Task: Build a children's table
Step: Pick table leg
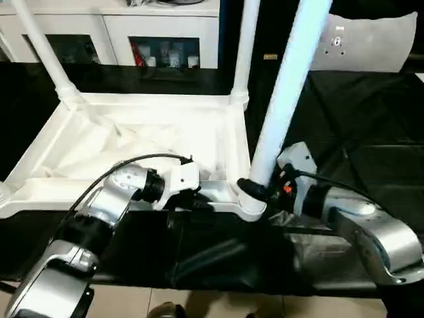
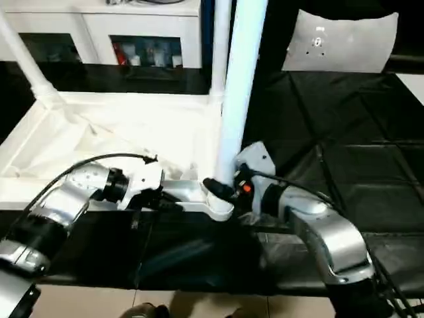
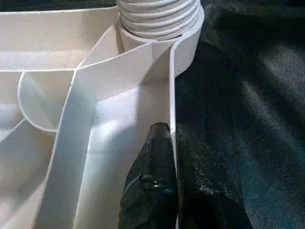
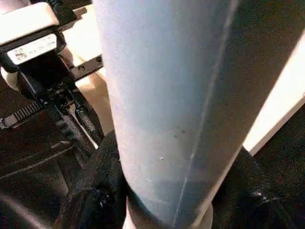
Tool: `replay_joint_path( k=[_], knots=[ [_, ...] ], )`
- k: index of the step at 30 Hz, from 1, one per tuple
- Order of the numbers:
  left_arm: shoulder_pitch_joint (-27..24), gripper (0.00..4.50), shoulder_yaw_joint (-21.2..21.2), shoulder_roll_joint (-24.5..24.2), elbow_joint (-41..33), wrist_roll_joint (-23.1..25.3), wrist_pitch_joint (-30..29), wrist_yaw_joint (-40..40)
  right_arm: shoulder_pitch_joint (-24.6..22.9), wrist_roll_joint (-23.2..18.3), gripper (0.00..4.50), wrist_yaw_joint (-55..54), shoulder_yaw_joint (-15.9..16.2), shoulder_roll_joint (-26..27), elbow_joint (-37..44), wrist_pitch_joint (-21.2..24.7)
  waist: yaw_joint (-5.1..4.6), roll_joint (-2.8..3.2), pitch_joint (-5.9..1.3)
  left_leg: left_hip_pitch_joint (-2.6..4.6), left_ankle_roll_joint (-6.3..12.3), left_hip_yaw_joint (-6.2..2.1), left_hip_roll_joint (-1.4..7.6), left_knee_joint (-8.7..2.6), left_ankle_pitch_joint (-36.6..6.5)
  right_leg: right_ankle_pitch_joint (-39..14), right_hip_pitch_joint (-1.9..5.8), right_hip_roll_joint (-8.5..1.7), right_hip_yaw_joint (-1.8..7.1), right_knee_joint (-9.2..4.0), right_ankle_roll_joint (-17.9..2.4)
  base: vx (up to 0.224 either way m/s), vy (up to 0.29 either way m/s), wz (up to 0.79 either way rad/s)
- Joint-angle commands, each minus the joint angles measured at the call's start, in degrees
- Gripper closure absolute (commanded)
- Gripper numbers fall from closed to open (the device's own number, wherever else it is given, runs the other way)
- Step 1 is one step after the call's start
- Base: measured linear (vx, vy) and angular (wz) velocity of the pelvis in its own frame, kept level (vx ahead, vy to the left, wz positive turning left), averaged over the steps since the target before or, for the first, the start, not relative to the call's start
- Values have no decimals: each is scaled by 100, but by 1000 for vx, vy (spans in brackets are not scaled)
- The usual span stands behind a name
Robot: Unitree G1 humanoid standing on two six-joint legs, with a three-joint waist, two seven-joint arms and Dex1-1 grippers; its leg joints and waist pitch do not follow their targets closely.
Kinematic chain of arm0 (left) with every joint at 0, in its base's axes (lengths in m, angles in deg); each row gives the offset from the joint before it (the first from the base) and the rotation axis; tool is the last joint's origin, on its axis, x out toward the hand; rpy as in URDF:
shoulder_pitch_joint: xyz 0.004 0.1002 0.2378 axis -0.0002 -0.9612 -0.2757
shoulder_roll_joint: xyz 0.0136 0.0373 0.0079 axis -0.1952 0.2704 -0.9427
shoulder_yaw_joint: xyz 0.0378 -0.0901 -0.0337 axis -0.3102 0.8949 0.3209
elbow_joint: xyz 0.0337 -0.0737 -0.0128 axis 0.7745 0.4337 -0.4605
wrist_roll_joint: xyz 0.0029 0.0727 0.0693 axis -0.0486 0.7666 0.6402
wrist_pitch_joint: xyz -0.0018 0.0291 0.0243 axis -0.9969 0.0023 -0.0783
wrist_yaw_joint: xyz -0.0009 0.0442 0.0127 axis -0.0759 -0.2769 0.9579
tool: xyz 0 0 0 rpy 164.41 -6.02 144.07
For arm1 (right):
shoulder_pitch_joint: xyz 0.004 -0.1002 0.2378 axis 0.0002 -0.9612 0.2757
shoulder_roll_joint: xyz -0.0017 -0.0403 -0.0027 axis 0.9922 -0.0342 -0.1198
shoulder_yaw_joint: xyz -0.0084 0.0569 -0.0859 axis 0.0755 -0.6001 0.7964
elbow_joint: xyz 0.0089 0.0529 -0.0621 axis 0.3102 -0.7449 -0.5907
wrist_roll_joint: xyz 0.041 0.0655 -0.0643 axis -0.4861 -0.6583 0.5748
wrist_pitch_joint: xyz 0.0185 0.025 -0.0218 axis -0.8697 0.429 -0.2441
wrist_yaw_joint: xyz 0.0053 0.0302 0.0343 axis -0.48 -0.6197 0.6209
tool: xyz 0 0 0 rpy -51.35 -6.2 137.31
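Three white legs rise from the upturned top (image 1: pixel 132 142) of the children's table, which lies ribbed side up on a desk (image 1: pixel 371 112) draped in black, wrinkled cloth. Its underside is smooth, glossy plastic, crossed by thin upright ribs that run into round corner sockets.

One long, tapered, round leg (image 1: pixel 285 93) stands in the near corner socket (image 1: pixel 250 204), just beside the right gripper (image 1: pixel 255 189). That gripper's black fingers are clamped on the leg's base, one on each side, right above the socket; in the right wrist view the leg's smooth, pale wall rises between them.

Along the top's near rim (image 3: pixel 172 109), a short way from that socket, sits the left gripper (image 3: pixel 171 191). Its matte black fingers (image 3: pixel 152 181) are pressed together on the thin rim wall, one inside the tray-like underside, one outside against the cloth. Beyond their tips, the ridged threads of the leg's end (image 3: pixel 157 16) sit in the rounded socket.

Two more legs (image 1: pixel 242 50) stand at the far corners.
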Motion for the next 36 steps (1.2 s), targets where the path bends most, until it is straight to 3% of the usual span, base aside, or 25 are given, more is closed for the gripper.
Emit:
replay_joint_path(
  k=[1, 6, 12, 15, 18, 26, 27, 32, 36],
  knots=[
    [-23, 450, -109, -33, -245, -38, -15, 110, -47, 106, 261, 17, 149, -31, -187, 152, 33, -15, -417, 185, 399, -143, 411, -373, -348, 990, 244, -474, 186, -290, -1754, 0, 0, 0],
    [31, 450, -46, 23, -193, 61, -29, -139, -66, 113, 261, 44, 167, 0, -315, 74, 37, -17, -413, 187, 370, -144, 412, -375, -440, 927, 251, -483, 185, -298, -1768, 0, 0, 0],
    [55, 450, 29, 43, -250, -3, -149, -207, -283, -317, 261, -6, -344, 334, -694, 40, 38, 7, -381, 202, 248, -144, 414, -399, -748, 573, 231, -489, 197, -346, -1792, 0, 0, 0],
    [74, 450, 75, 56, -236, -38, -209, -245, -649, -443, 261, 92, -459, 368, -733, -58, 48, 29, -375, 194, 289, -154, 415, -400, -586, 846, 227, -476, 185, -315, -1775, 0, 0, 0],
    [88, 450, 92, 79, -234, -63, -252, -260, -772, -419, 261, 85, -448, 368, -711, -91, 54, 13, -365, 190, 325, -147, 410, -402, -619, 849, 229, -482, 185, -331, -1777, 0, 0, 0],
    [153, 450, 97, 119, -179, -49, -277, -301, -949, 308, 261, 135, 119, -93, -673, -436, 45, 9, -310, 200, 207, -155, 415, -447, -942, 301, 209, -484, 198, -396, -1665, 0, 0, 0],
    [160, 450, 88, 121, -184, -34, -286, -299, -889, 448, 261, 253, 308, -233, -713, -511, 45, 2, -309, 201, 201, -157, 420, -449, -954, 282, 209, -489, 200, -397, -1662, 0, 0, 0],
    [188, 450, 56, 94, -201, 11, -281, -266, -758, 586, 261, 535, 610, -354, -876, -595, 26, -15, -260, 210, 128, -165, 430, -492, -1224, -60, 186, -485, 205, -439, -1620, 0, 0, 0],
    [299, 450, 40, 63, -150, 42, -247, -204, -640, 631, 261, 781, 832, -379, -1152, -740, 10, 5, -201, 244, -2, -174, 434, -541, -1582, -538, 165, -499, 221, -499, -1578, 0, 0, 0]
  ],
)
